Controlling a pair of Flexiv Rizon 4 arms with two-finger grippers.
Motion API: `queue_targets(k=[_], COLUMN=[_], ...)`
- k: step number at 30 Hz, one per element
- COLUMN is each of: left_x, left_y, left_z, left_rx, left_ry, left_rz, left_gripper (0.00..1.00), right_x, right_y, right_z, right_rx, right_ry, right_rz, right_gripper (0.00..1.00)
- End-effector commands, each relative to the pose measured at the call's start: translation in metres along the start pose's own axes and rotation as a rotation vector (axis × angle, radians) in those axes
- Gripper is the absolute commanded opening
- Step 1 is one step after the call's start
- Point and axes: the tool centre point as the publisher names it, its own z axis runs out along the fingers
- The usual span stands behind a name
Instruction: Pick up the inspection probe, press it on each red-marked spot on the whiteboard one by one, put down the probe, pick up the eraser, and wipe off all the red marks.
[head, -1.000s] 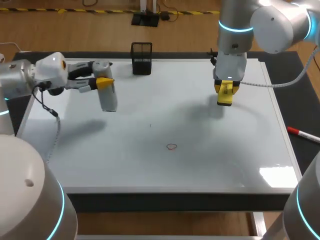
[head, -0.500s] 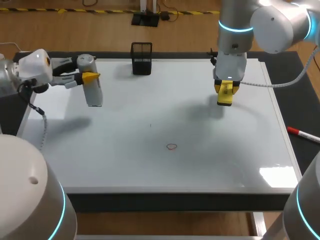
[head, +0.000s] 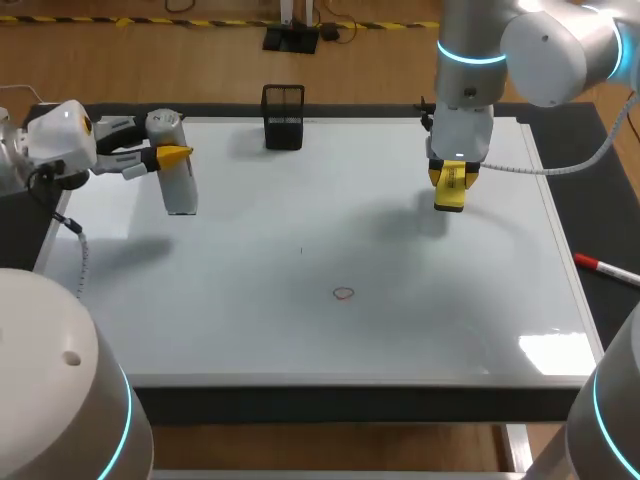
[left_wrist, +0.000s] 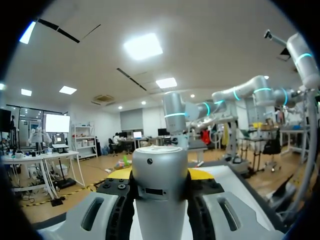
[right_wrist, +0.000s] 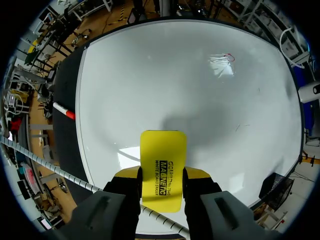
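Your left end effector (head: 172, 155) is closed on the probe (head: 178, 182), a silver cylinder held nearly upright over the far left part of the whiteboard (head: 400, 340). The probe's shadow falls on the board apart from it. In the left wrist view the probe (left_wrist: 160, 185) stands clamped between both yellow-tipped fingers (left_wrist: 201, 174).

Your right end effector (head: 450, 182) grips the yellow eraser (head: 450, 192) over the far right part of the board, with its shadow just beside it. The right wrist view shows the eraser (right_wrist: 162, 162) pinched from both sides and facing the board.

One small red mark (head: 344, 293) sits near the board's middle, well apart from both tools. A black mesh holder (head: 283, 118) stands at the far edge. A red marker (head: 603, 267) lies on the table (head: 610, 190), just off the board's right edge.
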Motion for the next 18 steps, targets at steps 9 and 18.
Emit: queue_targets(k=[9, 18], left_x=[0.001, 0.001], left_y=[-0.002, -0.002], left_z=[0.000, 0.000], left_rx=[-0.001, -0.001], left_ry=[-0.003, -0.003], left_rz=[0.001, 0.001], left_gripper=[0.00, 0.00], right_x=[-0.031, -0.069], right_y=[0.051, 0.105], right_z=[0.001, -0.001], right_rx=[0.021, 0.031], right_ry=[0.027, -0.008], right_rz=[-0.094, -0.135], right_gripper=[0.00, 0.00])
